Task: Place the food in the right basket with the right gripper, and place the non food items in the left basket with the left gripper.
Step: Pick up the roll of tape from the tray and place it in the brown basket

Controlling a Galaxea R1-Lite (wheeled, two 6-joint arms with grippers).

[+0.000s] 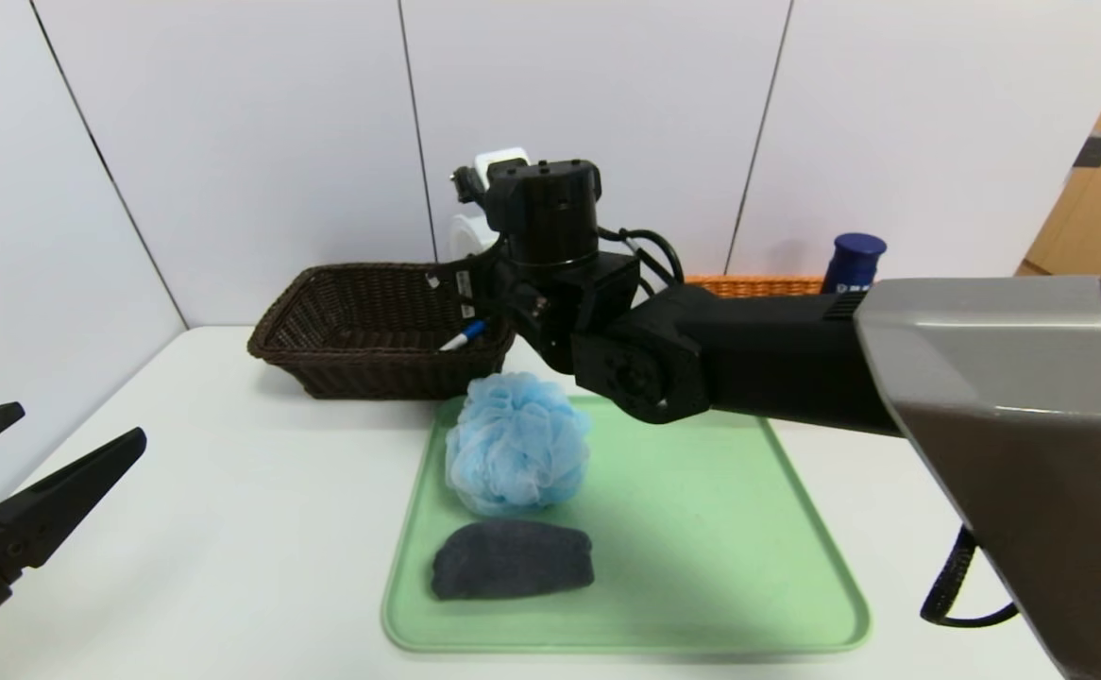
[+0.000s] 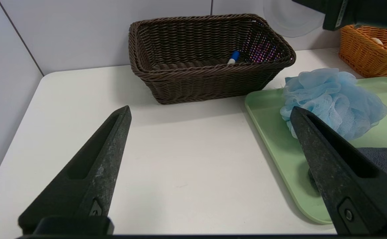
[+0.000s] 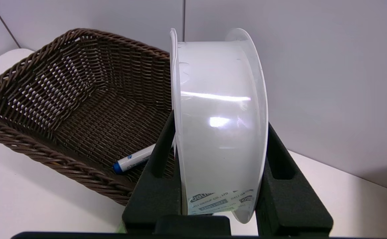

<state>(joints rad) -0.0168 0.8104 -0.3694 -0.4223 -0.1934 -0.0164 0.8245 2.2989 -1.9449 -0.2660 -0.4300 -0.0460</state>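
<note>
My right gripper [image 3: 220,122] is shut on a white tape roll [image 3: 218,109], held on edge by its two flat sides. It hangs above the far right corner of the brown left basket [image 1: 362,331], by the back wall. A blue-capped marker [image 3: 133,161] lies inside that basket. The orange right basket [image 1: 753,283] is mostly hidden behind my right arm. A blue bath pouf [image 1: 517,453] and a dark grey pad [image 1: 513,559] lie on the green tray [image 1: 702,529]. My left gripper [image 1: 74,425] stands open and holds nothing, well above the table at the front left.
A dark blue bottle cap [image 1: 855,260] sticks up from inside the orange basket. A pale round item [image 2: 376,40] lies in the orange basket [image 2: 366,56]. My right arm stretches across above the tray's back edge. White wall panels close off the back and the left.
</note>
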